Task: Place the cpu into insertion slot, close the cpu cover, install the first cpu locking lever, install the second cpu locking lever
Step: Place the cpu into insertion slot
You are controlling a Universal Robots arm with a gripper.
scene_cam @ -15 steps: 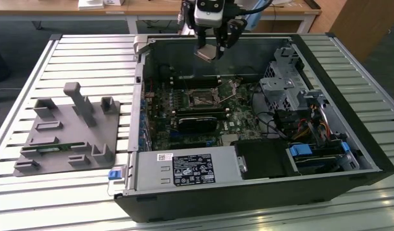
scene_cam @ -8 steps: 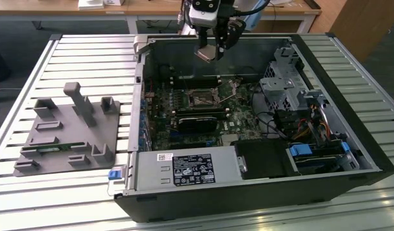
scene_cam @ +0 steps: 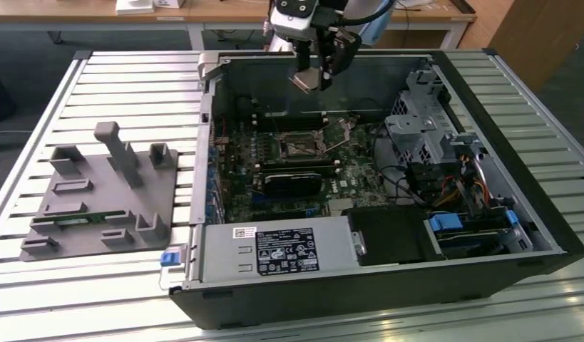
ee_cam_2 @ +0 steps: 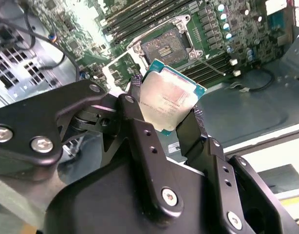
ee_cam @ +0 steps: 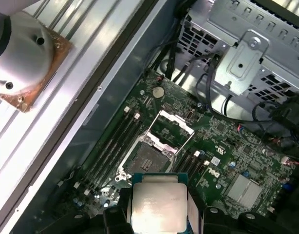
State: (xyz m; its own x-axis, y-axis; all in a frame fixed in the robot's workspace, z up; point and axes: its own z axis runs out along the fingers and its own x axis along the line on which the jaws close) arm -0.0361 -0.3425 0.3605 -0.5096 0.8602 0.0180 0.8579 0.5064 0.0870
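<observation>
The cpu point(ee_cam_2: 171, 97), a flat square chip with a pale tan-silver face and green edge, hangs tilted above the board, clamped by two opposite edges in the gripper point(ee_cam_2: 166, 101). The dark-centred insertion slot point(ee_cam: 145, 160) lies bare. The cpu cover point(ee_cam: 161, 142), a silver frame, is swung open beside it.

Black jointed tool point(ee_cam_2: 166, 101) studded with silver screws point(ee_cam_2: 169, 196).

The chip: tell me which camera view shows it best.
The second wrist view: the chip lies nearly whole, face toward the camera, clamped between the fingers. The first wrist view cuts it off at the picture's edge; the exterior view shows it far off above the case.
</observation>
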